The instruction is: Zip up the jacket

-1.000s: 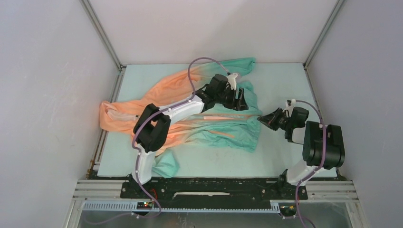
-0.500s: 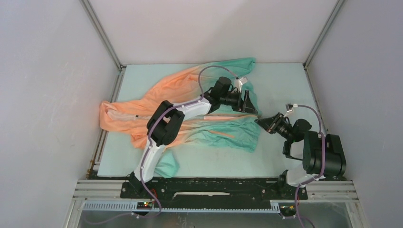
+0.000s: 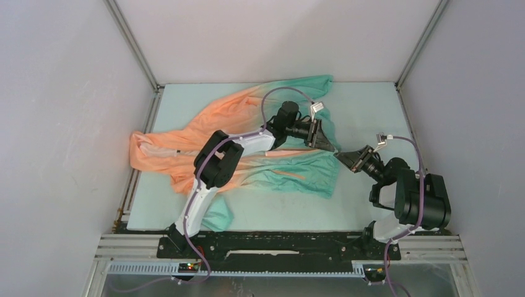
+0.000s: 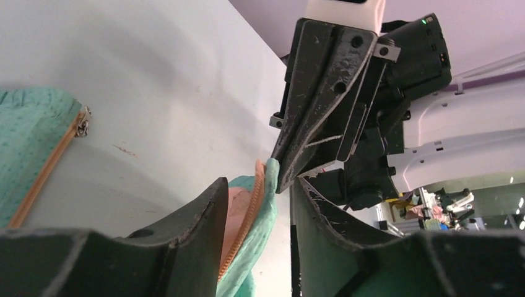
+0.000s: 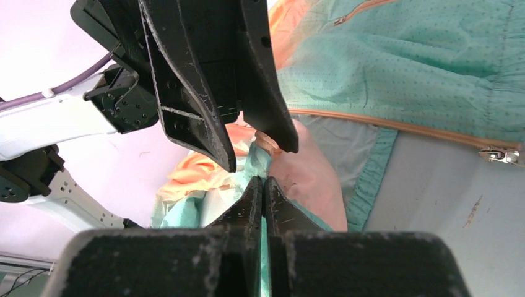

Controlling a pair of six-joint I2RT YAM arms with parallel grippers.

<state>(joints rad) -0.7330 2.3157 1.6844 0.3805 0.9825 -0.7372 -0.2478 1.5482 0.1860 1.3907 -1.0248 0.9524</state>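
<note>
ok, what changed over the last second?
Left end effector swung right to the zipper edge of the jacket and narrowed around it, not yet clamped. Right end effector stayed shut on that edge, rising and tilting. Jacket otherwise unmoved.

The jacket (image 3: 247, 142) is lying spread over the table (image 3: 371, 105), running from the far middle across to the near left. The left gripper (image 3: 330, 147) is sitting at the jacket's right edge, jaws either side of the cloth, and the right gripper (image 3: 340, 157) is meeting it just beside, from the near right.
</note>
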